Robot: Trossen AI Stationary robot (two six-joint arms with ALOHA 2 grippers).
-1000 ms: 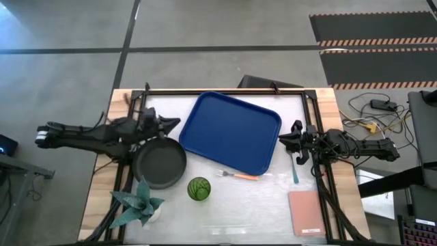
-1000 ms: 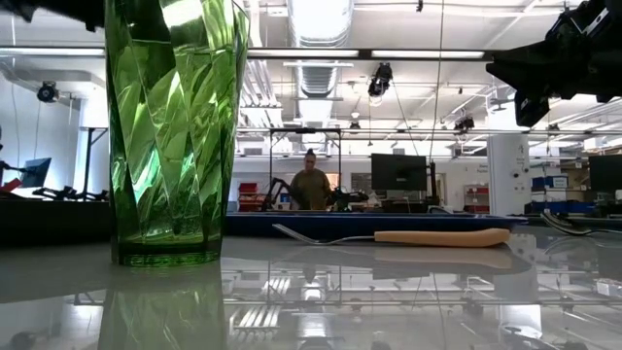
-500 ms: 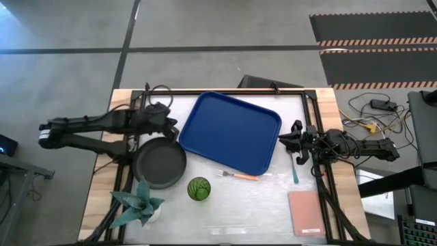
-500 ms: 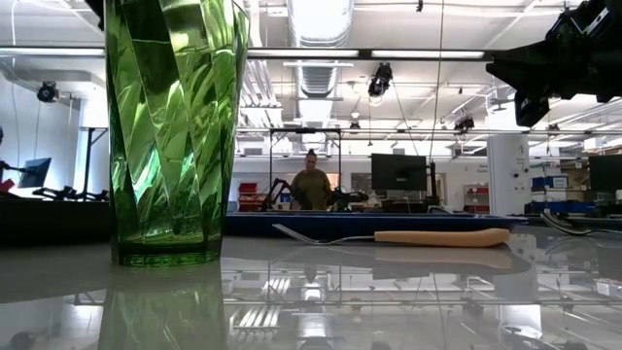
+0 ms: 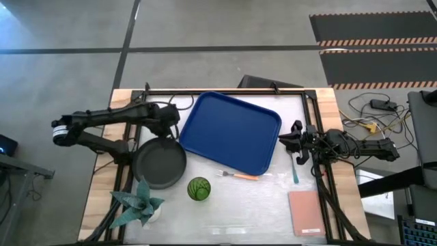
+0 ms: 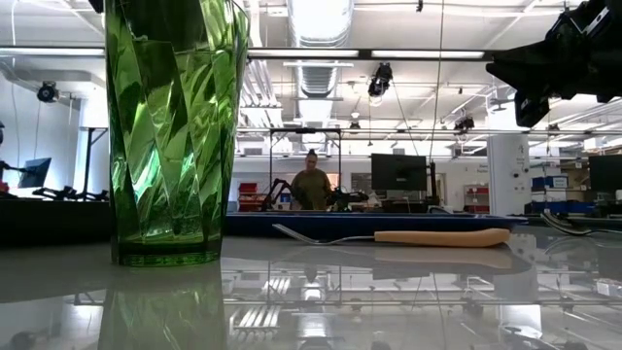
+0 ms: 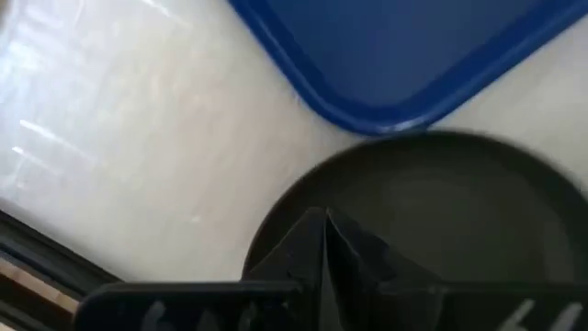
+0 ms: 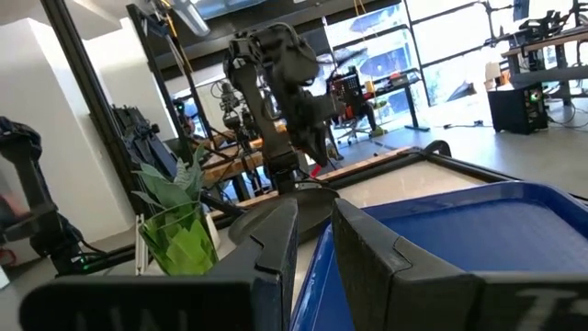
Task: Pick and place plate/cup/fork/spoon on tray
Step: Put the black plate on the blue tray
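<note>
The plate [image 5: 160,162] sits on the bench [image 5: 225,205], just left of the tray [image 5: 235,130] and touching nothing on it. The left gripper [image 5: 168,121] hangs over the plate's far rim with its fingers pressed together. I think picking up the plate is the step in hand. Next the fingers need to come apart and drop over the rim. The cup [image 5: 199,188], fork [image 5: 237,175] and spoon [image 5: 295,167] wait on the bench. The right gripper [image 5: 295,142] waits by the spoon, fingers a little apart.
</note>
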